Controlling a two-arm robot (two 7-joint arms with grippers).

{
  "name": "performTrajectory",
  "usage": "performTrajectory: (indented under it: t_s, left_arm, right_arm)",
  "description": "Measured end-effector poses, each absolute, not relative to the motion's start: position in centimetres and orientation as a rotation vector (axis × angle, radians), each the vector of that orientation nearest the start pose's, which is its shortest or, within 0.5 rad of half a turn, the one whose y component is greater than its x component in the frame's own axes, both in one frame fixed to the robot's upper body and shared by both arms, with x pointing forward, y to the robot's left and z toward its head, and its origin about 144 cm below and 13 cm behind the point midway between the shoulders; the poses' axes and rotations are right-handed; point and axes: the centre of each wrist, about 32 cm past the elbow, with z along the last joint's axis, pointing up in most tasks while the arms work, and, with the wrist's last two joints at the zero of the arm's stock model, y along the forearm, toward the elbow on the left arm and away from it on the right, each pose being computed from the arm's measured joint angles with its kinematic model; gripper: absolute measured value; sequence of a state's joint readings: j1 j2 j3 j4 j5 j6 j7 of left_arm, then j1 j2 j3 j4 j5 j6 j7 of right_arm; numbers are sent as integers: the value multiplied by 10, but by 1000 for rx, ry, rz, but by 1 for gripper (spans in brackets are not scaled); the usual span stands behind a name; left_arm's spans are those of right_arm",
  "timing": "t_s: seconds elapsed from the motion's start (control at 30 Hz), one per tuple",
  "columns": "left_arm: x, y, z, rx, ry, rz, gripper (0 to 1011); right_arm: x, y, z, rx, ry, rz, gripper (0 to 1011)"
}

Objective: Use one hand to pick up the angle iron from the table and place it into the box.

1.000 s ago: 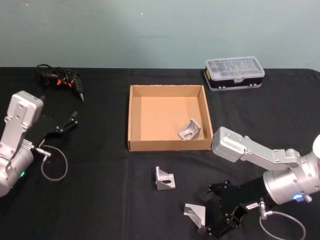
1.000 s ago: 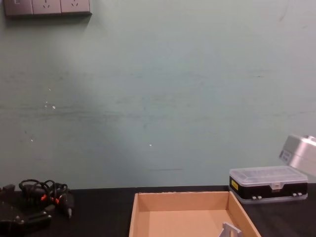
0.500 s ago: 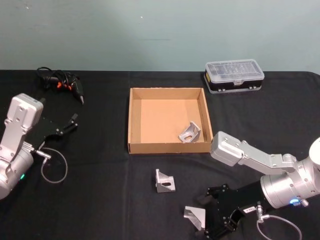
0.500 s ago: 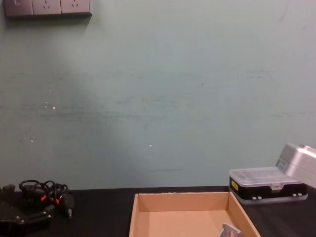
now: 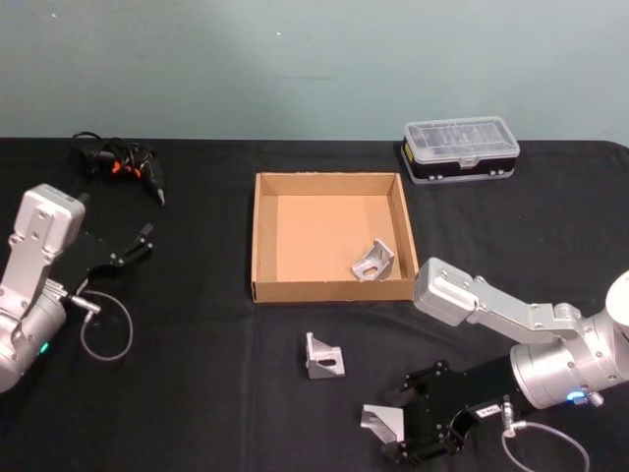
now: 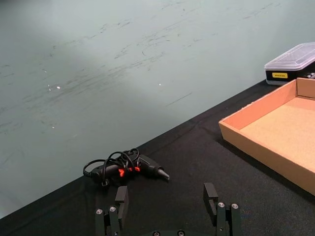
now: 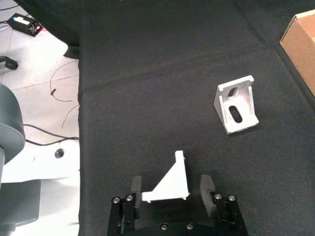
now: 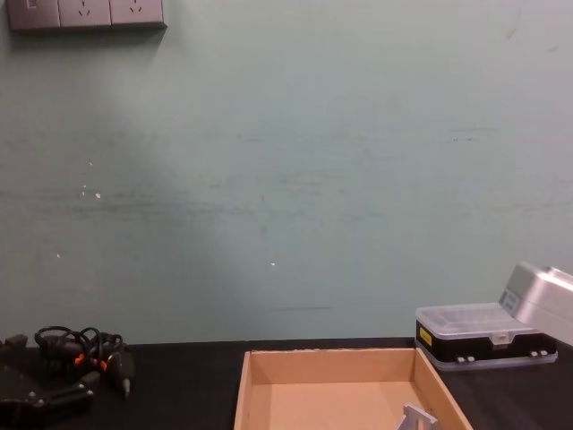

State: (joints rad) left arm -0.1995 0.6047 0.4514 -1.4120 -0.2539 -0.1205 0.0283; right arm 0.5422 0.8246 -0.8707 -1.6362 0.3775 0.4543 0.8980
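Silver angle iron (image 5: 380,423) lies on the black table (image 5: 197,393) near its front edge, right of centre; the right end effector (image 7: 171,181) has its fingers (image 7: 136,187) spread wide to either side of it, apart from the metal and gripping nothing; a second angle iron (image 5: 322,355) stands nearer the box (image 5: 329,178), and a third (image 5: 373,259) lies inside by the right wall. The left end effector (image 6: 167,196) is parked over the table's left side, also open and empty, near a coil of cable (image 6: 120,167).

Risk, as I judge it: the piece offers a sloped gusset, not flat parallel faces; if one finger meets it first the iron could skid or twist on the table, and a pinch on the slope could squeeze it out; a shallow hold might let it drop before reaching the box.

Against a second ago, the right arm's silver link (image 8: 537,291) sits lower beside the clear-lidded case (image 8: 483,333); over the last half second it has barely moved; all three irons lie where they did.
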Motion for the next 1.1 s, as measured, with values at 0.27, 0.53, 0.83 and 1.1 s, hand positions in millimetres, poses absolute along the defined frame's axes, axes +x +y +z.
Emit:
performTrajectory:
  t_s: [0.27,0.53,0.83,1.1]
  left_arm:
    - [489,310,1140,304,-285,1248,1000]
    - [489,310,1140,304,-285,1248,1000]
    - [489,310,1140,305,-285,1248,1000]
    - [489,310,1140,305,-285,1248,1000]
  right_arm:
    - [505,-264,1227,-775,107,-159,541]
    - [504,-265,1226,-770,103,-165,538]
    - [499,-270,1249,-692,35,-304,537]
    - [505,-268,1274,-611,-31,-506,537]
